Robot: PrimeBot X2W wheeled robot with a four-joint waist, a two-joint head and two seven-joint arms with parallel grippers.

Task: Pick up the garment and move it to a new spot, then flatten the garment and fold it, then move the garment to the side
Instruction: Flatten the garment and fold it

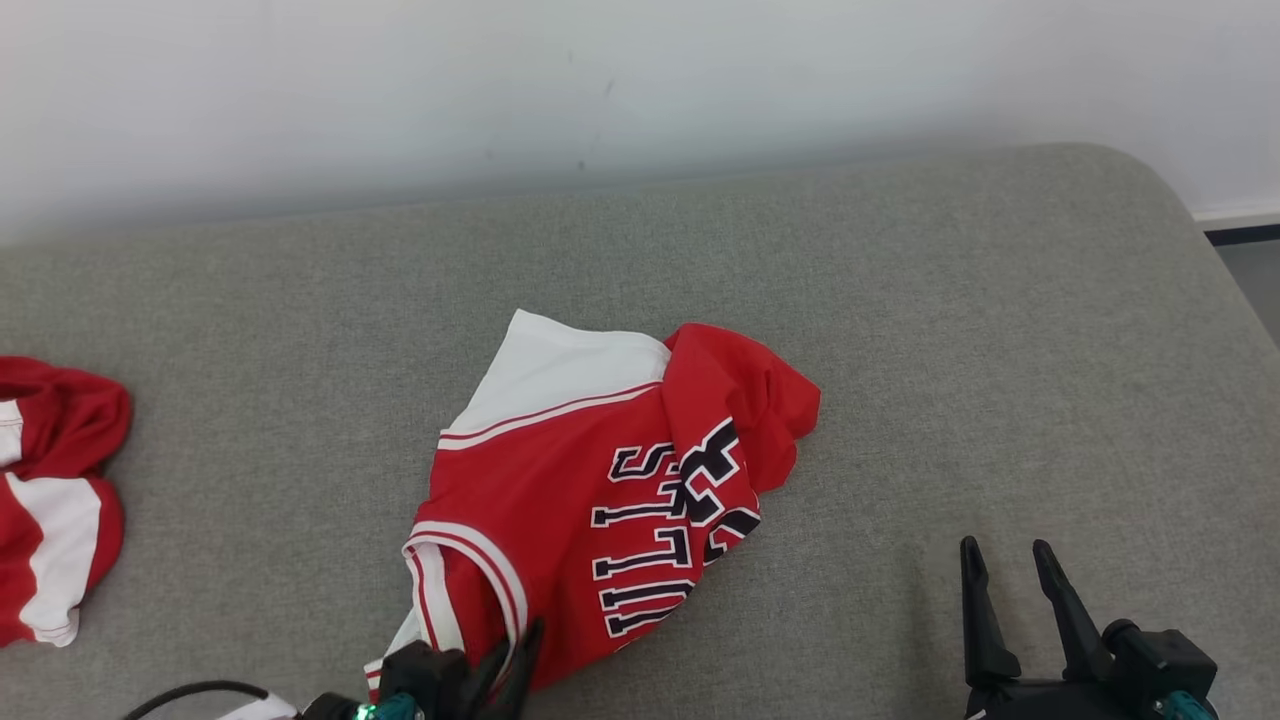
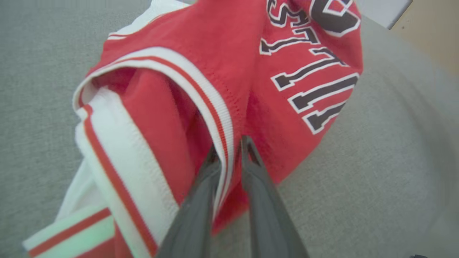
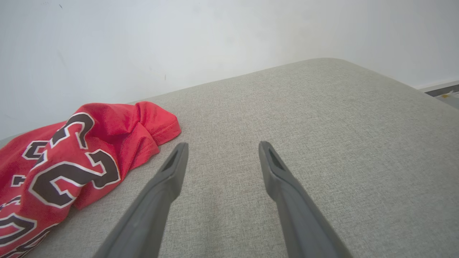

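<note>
- Found jersey (image 1: 600,470), red, crumpled near the middle of the grey padded surface (image 1: 900,300), toward its near edge. Black white-edged lettering faced up, with a white panel on the far side.
- Noted left end effector (image 1: 520,645) at the jersey's near corner, low in the head view. Fingers drawn close together and closing around the white-and-red striped trim (image 1: 470,560).
- Checked the left wrist view: trim (image 2: 200,89) of the jersey (image 2: 215,53) lying between the two dark fingers (image 2: 193,215) of the left end effector (image 2: 229,147), cloth bunched on either side. Slightly blurred there.
- Saw right end effector (image 1: 1020,575) at lower right of the head view, fingers spread apart, holding nothing, well apart from the jersey.
- Logged the same in the right wrist view: right end effector (image 3: 222,147) wide open over bare grey cloth, jersey (image 3: 71,157) off to that view's left, not touching.
- Spotted second garment (image 1: 50,500), red and white, at the left edge of the surface, well apart from the jersey.
- Recorded pale wall (image 1: 600,80) behind the surface, and black cable (image 1: 190,690) by the left arm at the bottom edge.
</note>
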